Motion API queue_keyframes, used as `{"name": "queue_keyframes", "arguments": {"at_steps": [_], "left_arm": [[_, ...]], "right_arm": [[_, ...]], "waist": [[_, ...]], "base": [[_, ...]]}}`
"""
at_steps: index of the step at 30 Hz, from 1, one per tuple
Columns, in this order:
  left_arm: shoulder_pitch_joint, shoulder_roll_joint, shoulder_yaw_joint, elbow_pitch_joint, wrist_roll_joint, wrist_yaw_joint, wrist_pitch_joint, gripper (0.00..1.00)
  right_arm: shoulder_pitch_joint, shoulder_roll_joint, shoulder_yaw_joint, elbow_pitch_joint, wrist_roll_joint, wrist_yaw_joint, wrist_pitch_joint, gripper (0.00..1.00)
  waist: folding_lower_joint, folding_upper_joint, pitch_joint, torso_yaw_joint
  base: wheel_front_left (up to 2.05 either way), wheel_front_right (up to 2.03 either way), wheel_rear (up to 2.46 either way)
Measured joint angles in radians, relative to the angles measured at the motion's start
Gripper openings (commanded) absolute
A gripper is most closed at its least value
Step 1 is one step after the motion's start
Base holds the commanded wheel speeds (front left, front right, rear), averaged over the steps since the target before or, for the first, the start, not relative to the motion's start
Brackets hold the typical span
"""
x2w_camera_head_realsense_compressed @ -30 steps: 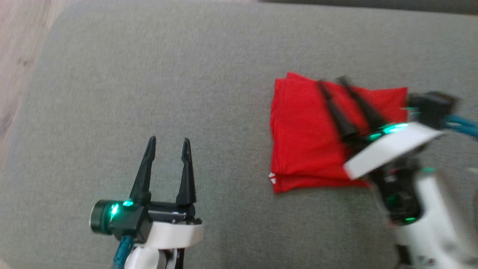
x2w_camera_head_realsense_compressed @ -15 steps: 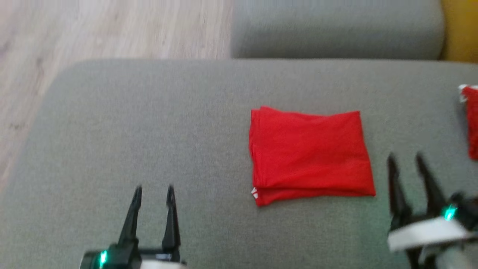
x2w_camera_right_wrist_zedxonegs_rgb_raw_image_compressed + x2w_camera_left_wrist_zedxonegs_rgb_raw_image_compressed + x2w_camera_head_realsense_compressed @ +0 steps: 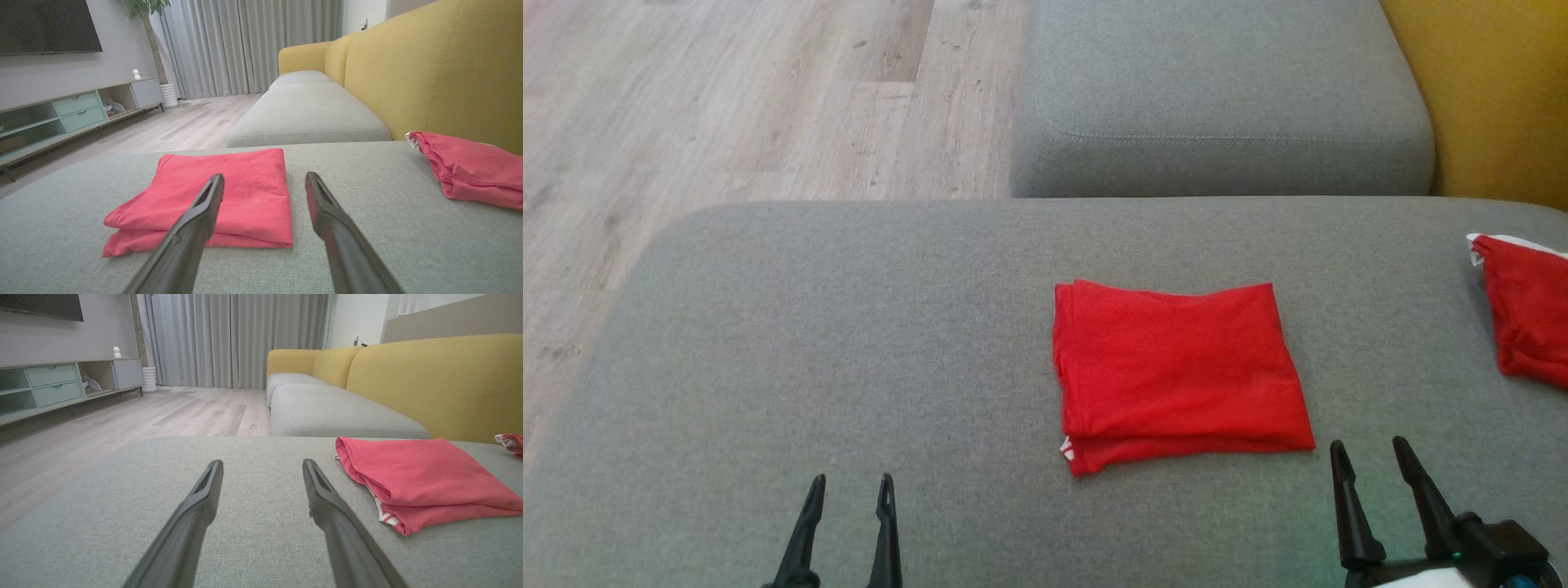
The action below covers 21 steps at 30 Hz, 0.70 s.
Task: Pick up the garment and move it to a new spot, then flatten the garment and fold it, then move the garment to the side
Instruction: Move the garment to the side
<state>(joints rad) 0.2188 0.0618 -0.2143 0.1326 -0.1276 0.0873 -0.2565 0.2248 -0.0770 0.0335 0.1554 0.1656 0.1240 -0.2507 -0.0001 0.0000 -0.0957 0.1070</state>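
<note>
The left gripper [image 3: 851,479] is wide open and holds nothing. Its two dark fingers stick up over the near edge of the grey sofa seat [image 3: 849,327], a bit left of the middle. Only bare grey cloth shows between them.

The right gripper [image 3: 1368,443] is wide open too, and it holds nothing. It sits at the near edge of the seat, over toward the right. Its fingertips are near the near right corner of the folded red garment [image 3: 1176,367] but do not touch it.

The folded red garment lies flat on the seat, a little right of the middle, well away from every edge. It is a neat block with its layers stacked. A small white bit [image 3: 1066,447] peeks out at its near left corner.

A second red garment [image 3: 1527,318] lies at the right edge of the seat, well apart from the folded one.

Past the far edge sits another grey seat cushion [image 3: 1217,90]. A yellow backrest [image 3: 1494,90] stands to the right, and a wooden floor [image 3: 727,98] lies to the left.
</note>
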Motion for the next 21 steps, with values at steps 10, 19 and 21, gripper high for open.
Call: {"name": "queue_keyframes", "arguments": {"at_steps": [10,19,21], "left_arm": [[0.006,-0.001,0.020,0.011,0.015,-0.017,0.000,1.00],[0.007,-0.002,0.020,0.015,0.024,-0.017,0.000,1.00],[0.007,-0.003,0.020,0.014,0.024,-0.017,0.000,1.00]], "right_arm": [[-0.001,0.001,0.011,0.008,-0.017,0.000,0.000,1.00],[-0.001,0.002,0.012,0.015,-0.025,0.000,0.000,1.00],[-0.005,0.002,0.011,0.018,-0.026,0.000,0.000,1.00]], "waist": [[0.0001,0.0000,-0.008,-0.013],[0.0001,0.0000,0.000,-0.015],[0.0001,0.0000,0.007,-0.016]], "base": [[0.00,0.00,0.00],[0.00,0.00,0.00],[0.00,0.00,0.00]]}}
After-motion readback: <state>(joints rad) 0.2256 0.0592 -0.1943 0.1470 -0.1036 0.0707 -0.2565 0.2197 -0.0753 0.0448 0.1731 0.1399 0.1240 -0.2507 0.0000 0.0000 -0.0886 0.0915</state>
